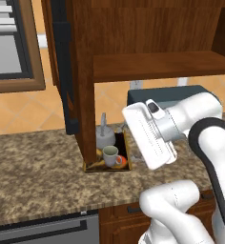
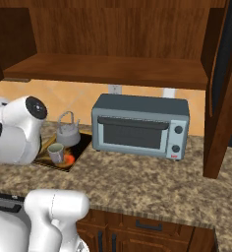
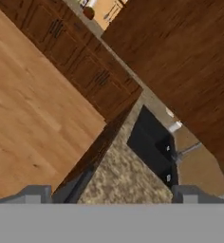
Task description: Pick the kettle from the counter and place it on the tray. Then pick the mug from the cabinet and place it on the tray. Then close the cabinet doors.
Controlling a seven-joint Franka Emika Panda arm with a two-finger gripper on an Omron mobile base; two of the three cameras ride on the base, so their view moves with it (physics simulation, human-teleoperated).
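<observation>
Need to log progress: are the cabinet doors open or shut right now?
Open. The left door and the right door both swing out edge-on, leaving the cabinet's bare shelf exposed.

No legible text or labels anywhere.
</observation>
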